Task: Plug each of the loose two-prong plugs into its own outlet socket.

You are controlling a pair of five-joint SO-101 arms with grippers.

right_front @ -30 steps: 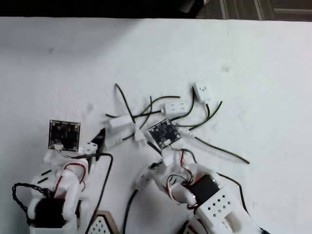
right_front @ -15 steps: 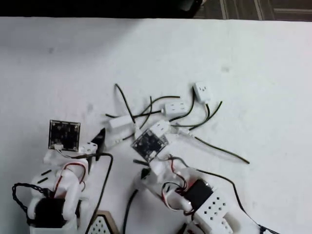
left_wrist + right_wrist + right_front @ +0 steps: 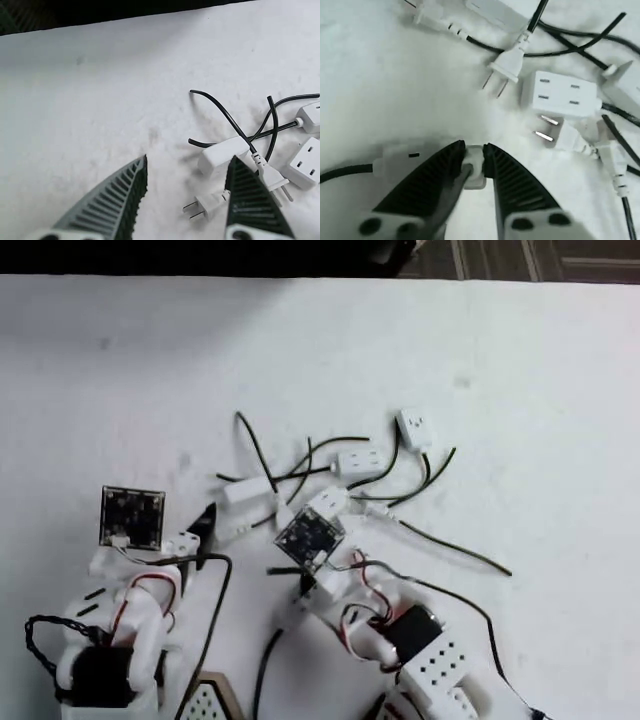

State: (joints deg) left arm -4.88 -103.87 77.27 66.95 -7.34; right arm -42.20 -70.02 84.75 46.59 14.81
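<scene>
Right arm is finishing a swing leftward and back toward its base compared with a second ago. Your left arm is keeping still.

Right fingers (image 3: 451, 167) are clenching the held plug (image 3: 475, 172) by its white body, low over the counter (image 3: 500, 360). Its black cord (image 3: 345, 172) is trailing off to one side.

Past them, in the right wrist view, you are looking at three more loose plugs, all with prongs bare:
- the near plug (image 3: 506, 65), lying with its prongs toward the fingers
- the side plug (image 3: 570, 137), lying just beside the two-socket block (image 3: 562, 92)
- the far plug (image 3: 432, 20), lying well apart from the others

From above you are counting four white outlet blocks in the tangle:
- the corner block (image 3: 415, 428)
- the middle block (image 3: 360, 462)
- the long block (image 3: 248, 492)
- the two-socket block, lying closest to the right arm

Left fingers (image 3: 125, 192) are standing spread wide and grasping nothing. One small plug (image 3: 207, 204) is lying on the counter just beside one finger.
</scene>
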